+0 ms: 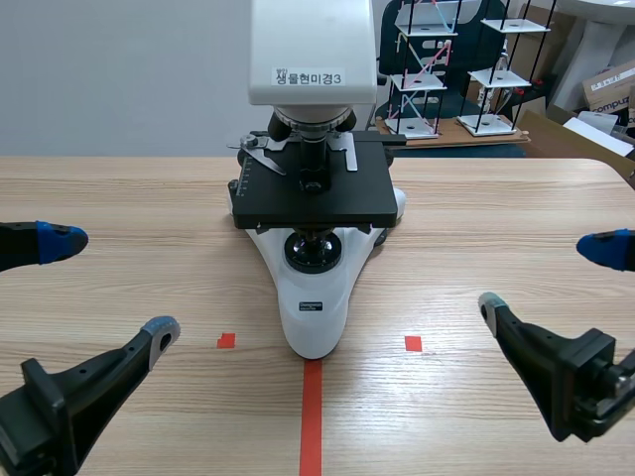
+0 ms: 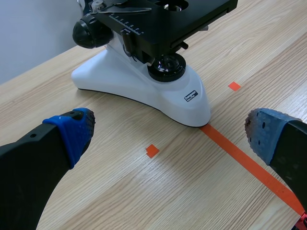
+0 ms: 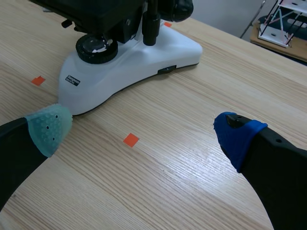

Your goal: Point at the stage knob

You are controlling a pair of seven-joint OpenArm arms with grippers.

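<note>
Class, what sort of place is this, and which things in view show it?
Probably a teaching or research lab: a white microscope stands on a wooden table marked with tape, and stick-built model towers stand behind it.

one microscope [image 1: 313, 198], one wooden table [image 1: 496, 228], two grippers: left gripper [image 1: 111, 287] and right gripper [image 1: 546, 278]. behind the table, two tiered racks [image 1: 425, 69] and one cardboard box [image 1: 607, 84].

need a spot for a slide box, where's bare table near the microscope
Bare wood lies between the microscope base and the left claw, and likewise toward the right claw. The table is also bare either side of the stage. Crowded: the middle, around that base.
</note>
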